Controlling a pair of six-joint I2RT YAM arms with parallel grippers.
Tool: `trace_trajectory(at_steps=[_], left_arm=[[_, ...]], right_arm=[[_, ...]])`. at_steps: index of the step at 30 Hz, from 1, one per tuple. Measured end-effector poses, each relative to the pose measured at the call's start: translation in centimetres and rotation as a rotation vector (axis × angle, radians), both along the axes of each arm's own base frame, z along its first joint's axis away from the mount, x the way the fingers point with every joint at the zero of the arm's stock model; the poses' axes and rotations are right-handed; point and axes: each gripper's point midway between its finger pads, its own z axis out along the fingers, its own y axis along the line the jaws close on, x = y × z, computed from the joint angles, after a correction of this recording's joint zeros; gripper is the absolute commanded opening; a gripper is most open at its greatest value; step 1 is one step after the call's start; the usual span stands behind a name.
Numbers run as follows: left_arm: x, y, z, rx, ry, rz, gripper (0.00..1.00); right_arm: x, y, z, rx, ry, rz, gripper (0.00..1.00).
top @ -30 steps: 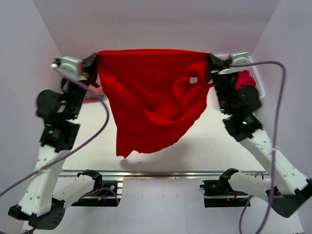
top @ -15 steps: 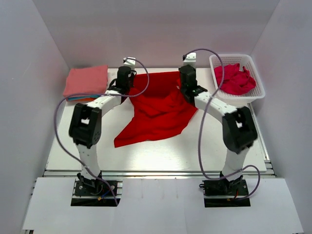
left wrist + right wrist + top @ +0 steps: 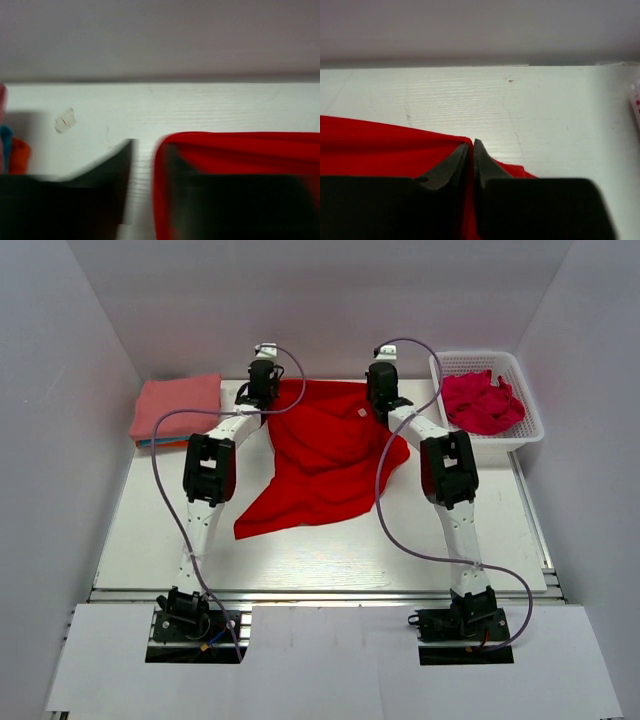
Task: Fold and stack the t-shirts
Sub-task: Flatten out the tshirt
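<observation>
Top external view has the red t-shirt (image 3: pixel 325 460) lying open on the white tabletop (image 3: pixel 330 555), at the middle of its far half. Its far edge runs nearly straight between the two arms' ends, and a small white neck tag (image 3: pixel 366 412) shows near the right end of that edge. From there the cloth narrows toward the near left, rumpled in loose folds, and ends in a point near the left arm.

Right wrist view shows the right hand (image 3: pixel 471 143) with its fingers pressed together on the shirt's far right corner; a thin line of red runs between them and the cloth spreads away to the left. Left wrist view is blurred, but the left hand (image 3: pixel 142 150) is spread: bare tabletop shows between its two fingers, and the shirt's far left edge lies against the right-side finger.

At the far left corner, apart from the red shirt, a folded salmon-pink t-shirt (image 3: pixel 178 405) tops a small stack, with teal and orange edges (image 3: pixel 160 443) showing under it. At the far right stands a white lattice basket (image 3: pixel 495 448) holding crumpled crimson-pink t-shirts (image 3: pixel 480 402).
</observation>
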Motion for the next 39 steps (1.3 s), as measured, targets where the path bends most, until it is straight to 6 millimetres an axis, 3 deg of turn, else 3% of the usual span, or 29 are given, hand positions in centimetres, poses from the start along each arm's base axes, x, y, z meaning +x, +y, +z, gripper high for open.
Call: trace_trajectory(at_steps=[1, 2, 3, 4, 6, 9, 12, 15, 19, 22, 24, 26, 28, 35, 37, 39], left_arm=[[0.1, 0.2, -1.1, -0.008, 0.018, 0.004, 1.0], [0.2, 0.5, -2.1, -0.015, 0.033, 0.007, 1.0], [0.2, 1.0, -3.0, -0.024, 0.052, 0.015, 1.0], [0.2, 1.6, -3.6, -0.03, 0.069, 0.024, 1.0], [0.1, 2.8, -4.2, -0.037, 0.096, 0.035, 1.0], [-0.4, 3.9, -3.4, -0.051, 0.114, 0.029, 1.0], [-2.7, 4.7, -1.2, -0.063, 0.163, 0.03, 1.0], [-6.3, 4.4, 2.9, -0.084, 0.18, -0.002, 1.0], [-11.4, 3.2, 10.5, -0.125, 0.109, -0.067, 1.0], [-14.8, 2.1, 14.5, -0.165, 0.057, -0.128, 1.0], [-16.8, 1.7, 15.3, -0.186, 0.053, -0.169, 1.0], [-19.1, 1.1, 14.2, -0.21, 0.089, -0.22, 1.0], [-21.3, 0.4, 11.7, -0.239, 0.157, -0.262, 1.0], [-33.3, -1.6, -3.1, -0.3, 0.608, -0.305, 0.94], [-36.4, -2.2, -5.2, -0.3, 0.696, -0.314, 0.93], [-38.4, -2.8, -6.1, -0.299, 0.742, -0.327, 0.9]], right_arm=[[0.4, 0.1, -0.6, 0.007, 0.005, 0.014, 0.33], [0.8, 0.1, -1.0, 0.009, 0.008, 0.024, 0.7], [1.1, 0.0, -1.2, 0.017, 0.01, 0.025, 0.85], [1.6, -0.2, -1.1, 0.019, 0.006, 0.03, 0.9], [2.1, -0.5, -0.4, 0.014, -0.006, 0.038, 0.9], [2.0, -0.9, 1.2, 0.02, -0.012, 0.053, 0.9], [-0.2, -1.1, 2.8, 0.028, 0.037, 0.089, 0.9], [-3.4, -0.9, 5.7, 0.057, 0.081, 0.129, 0.9], [-8.5, -0.6, 10.5, 0.109, 0.089, 0.196, 0.9], [-13.1, -0.5, 11.6, 0.146, 0.111, 0.251, 0.9], [-15.9, -0.5, 11.2, 0.17, 0.133, 0.282, 0.9], [-18.3, -0.6, 9.8, 0.195, 0.176, 0.294, 0.9], [-20.5, -0.6, 8.2, 0.22, 0.222, 0.307, 0.9], [-25.4, -1.3, 2.5, 0.258, 0.397, 0.274, 0.9], [-26.4, -1.5, 1.3, 0.255, 0.433, 0.263, 0.9], [-27.4, -1.8, 0.2, 0.253, 0.464, 0.255, 0.9]])
